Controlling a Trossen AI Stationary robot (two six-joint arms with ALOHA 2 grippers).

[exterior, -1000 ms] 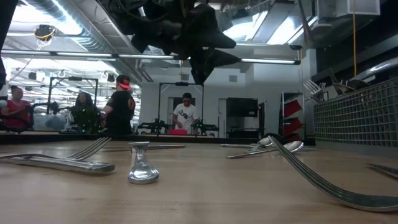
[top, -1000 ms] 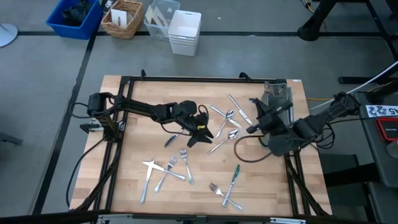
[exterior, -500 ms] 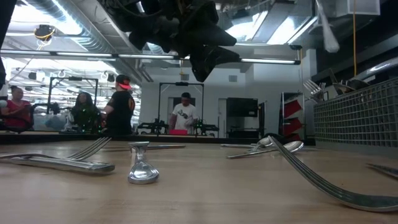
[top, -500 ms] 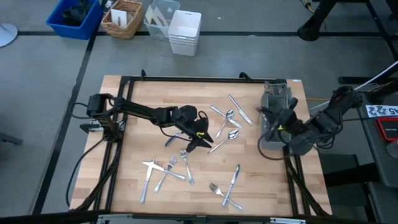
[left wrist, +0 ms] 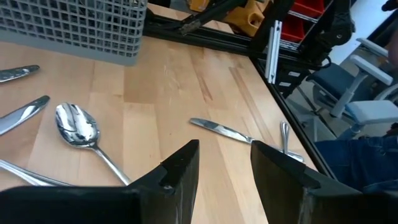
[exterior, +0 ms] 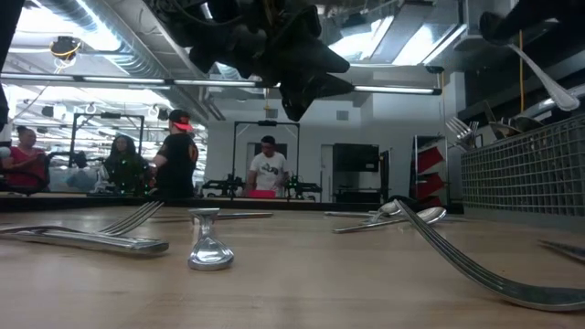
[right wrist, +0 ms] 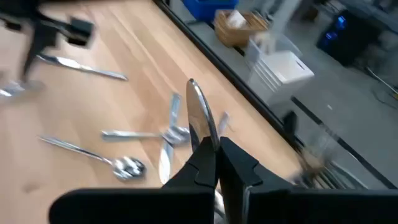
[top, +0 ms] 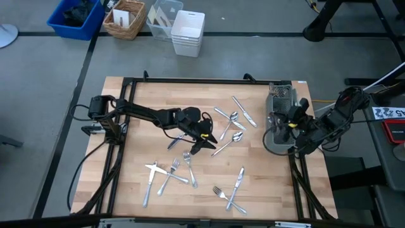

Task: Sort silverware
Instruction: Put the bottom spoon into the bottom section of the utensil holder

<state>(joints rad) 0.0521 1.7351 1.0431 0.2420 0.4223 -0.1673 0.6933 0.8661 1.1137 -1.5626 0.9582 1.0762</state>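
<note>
The silverware lies scattered on the wooden table: spoons (top: 235, 135), a knife (top: 243, 111), and forks and knives near the front (top: 169, 172). My left gripper (top: 205, 136) hovers open above the table's middle, with nothing between its fingers (left wrist: 186, 168). My right gripper (top: 285, 120) is over the wire-mesh caddy (top: 278, 101) at the right edge. It is shut on one slim shiny piece of silverware (right wrist: 199, 115). The low view shows that piece high up at the right (exterior: 541, 75). My right gripper pinches the slim piece between its two fingers at one end (right wrist: 204, 140). The rest sticks out past the fingertips, along the fingers. The piece is lifted clear of the table. In the low view its free end (exterior: 559, 95) slants down below the gripper.
The caddy's mesh wall (exterior: 526, 169) stands at the right, with fork tines (exterior: 462, 128) sticking out above it. A crossed fork and knife (top: 231, 190) lie near the front. Bins and a basket (top: 126, 19) stand on the floor beyond the table. People stand in the room behind (exterior: 178, 155).
My right gripper has gone from near the spoons toward the table's right edge and is now above the caddy. It has turned as it went and has kept the silver piece in its shut fingers. The silverware on the table has not moved.
</note>
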